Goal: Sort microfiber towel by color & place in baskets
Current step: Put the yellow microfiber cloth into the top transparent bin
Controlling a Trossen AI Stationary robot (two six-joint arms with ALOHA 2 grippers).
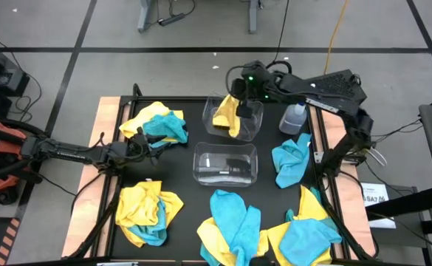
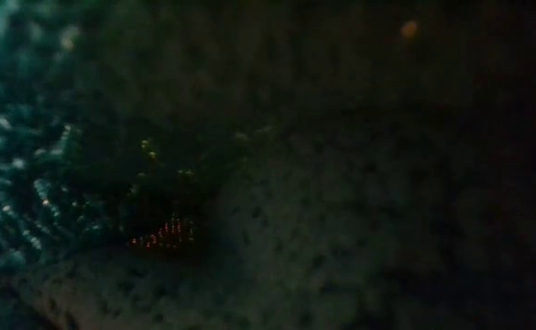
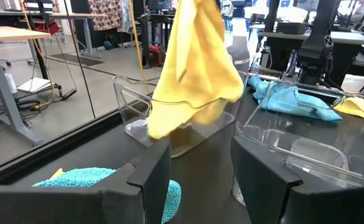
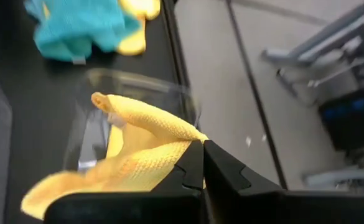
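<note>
My right gripper (image 1: 240,94) is shut on a yellow microfiber towel (image 3: 194,68) above the far clear basket (image 1: 254,124). A second clear basket (image 1: 225,164) stands nearer, at the table's middle. My left gripper (image 3: 200,174) waits open and level at the left, beside a yellow and turquoise pile (image 1: 156,125), with nothing between its fingers. More yellow and turquoise towels lie in heaps at the near left (image 1: 149,214), near middle (image 1: 230,229), right (image 1: 289,159) and near right (image 1: 308,233). My right gripper pinches a bunched fold of the yellow towel (image 4: 175,149) between its two shut fingers. The fingers slant downward from the table's far right. The towel hangs slack below them, and its lower end (image 3: 169,121) reaches down inside the far basket's walls.
A clear spray bottle (image 1: 295,118) stands just right of the far basket. A turquoise towel (image 3: 94,180) lies close under my left gripper. In the low view, fuzzy cloth (image 2: 29,183) covers the lens. Bare black table shows between the two baskets and the left heaps.
</note>
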